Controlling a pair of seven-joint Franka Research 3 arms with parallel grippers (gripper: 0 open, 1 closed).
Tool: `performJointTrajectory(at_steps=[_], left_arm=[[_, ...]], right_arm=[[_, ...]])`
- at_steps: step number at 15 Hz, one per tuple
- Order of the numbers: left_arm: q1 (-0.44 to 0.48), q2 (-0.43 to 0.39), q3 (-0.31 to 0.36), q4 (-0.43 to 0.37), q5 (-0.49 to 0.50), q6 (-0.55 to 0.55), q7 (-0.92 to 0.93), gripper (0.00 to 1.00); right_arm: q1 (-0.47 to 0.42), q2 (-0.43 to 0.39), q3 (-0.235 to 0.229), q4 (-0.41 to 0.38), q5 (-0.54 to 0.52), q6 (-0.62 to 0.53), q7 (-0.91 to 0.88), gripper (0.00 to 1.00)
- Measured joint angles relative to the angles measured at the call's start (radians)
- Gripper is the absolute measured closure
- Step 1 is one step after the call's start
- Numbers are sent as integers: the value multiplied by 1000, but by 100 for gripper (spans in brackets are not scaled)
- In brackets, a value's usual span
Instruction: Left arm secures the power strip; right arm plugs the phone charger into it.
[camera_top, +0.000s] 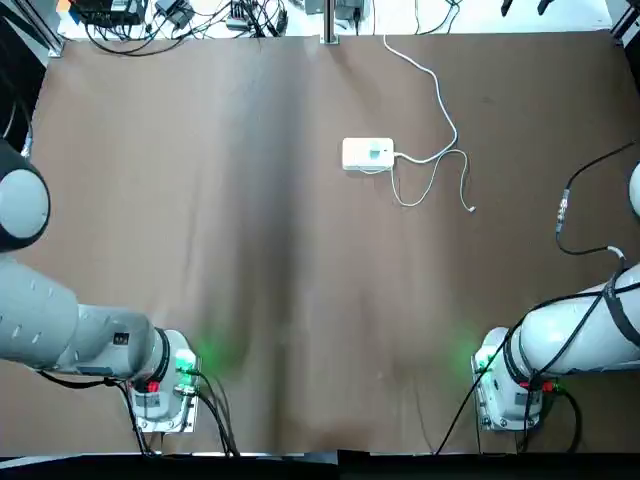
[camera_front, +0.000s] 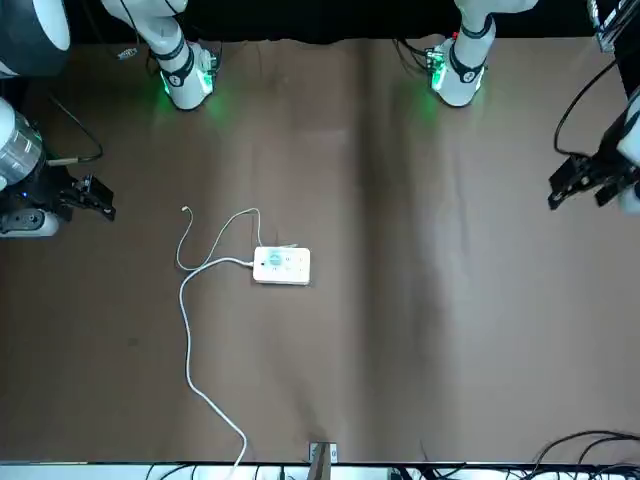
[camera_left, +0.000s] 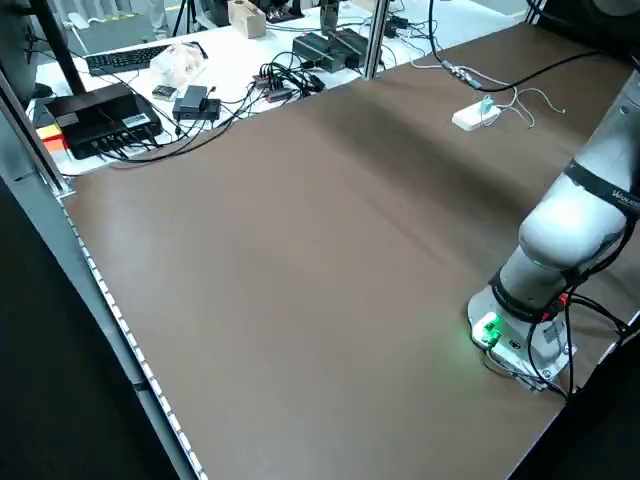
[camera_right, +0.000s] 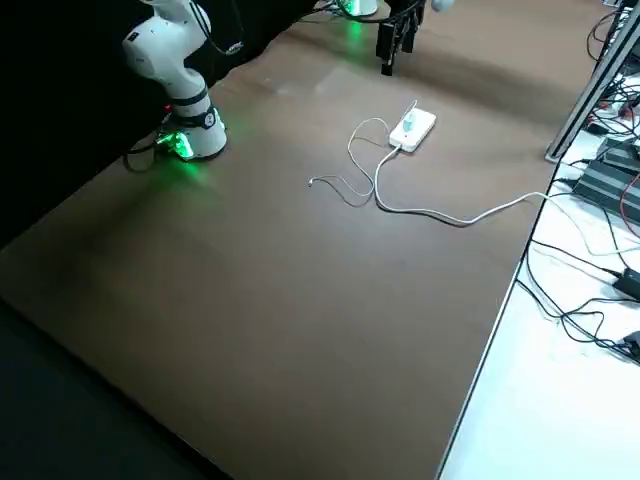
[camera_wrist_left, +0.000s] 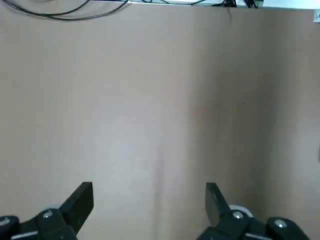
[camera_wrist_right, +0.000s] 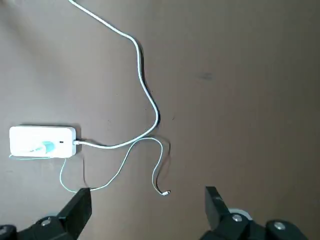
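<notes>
Power strip: one (camera_top: 367, 154), flat on the worktop (camera_top: 250, 280) toward its far edge, right of centre.
Phone charger: one (camera_wrist_right: 46, 147), teal, sitting on the strip.
Left end effector (camera_wrist_left: 149, 207): fingers wide apart, empty, over bare worktop.
Right end effector (camera_wrist_right: 148, 210): wide apart, empty, well apart from the strip.
Room: open brown surface all round.

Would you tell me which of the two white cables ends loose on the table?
The thin cable of the phone charger: its free tip lies bare on the table, while the thick cord of the power strip runs off the far edge.
</notes>
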Motion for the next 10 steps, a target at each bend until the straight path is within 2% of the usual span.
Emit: performJointTrajectory(at_steps=[10], left_arm=[[0,-50,12,-49,-7,-23,-1,1]], right_arm=[[-1,0,-1,0,0,-6,0,0]])
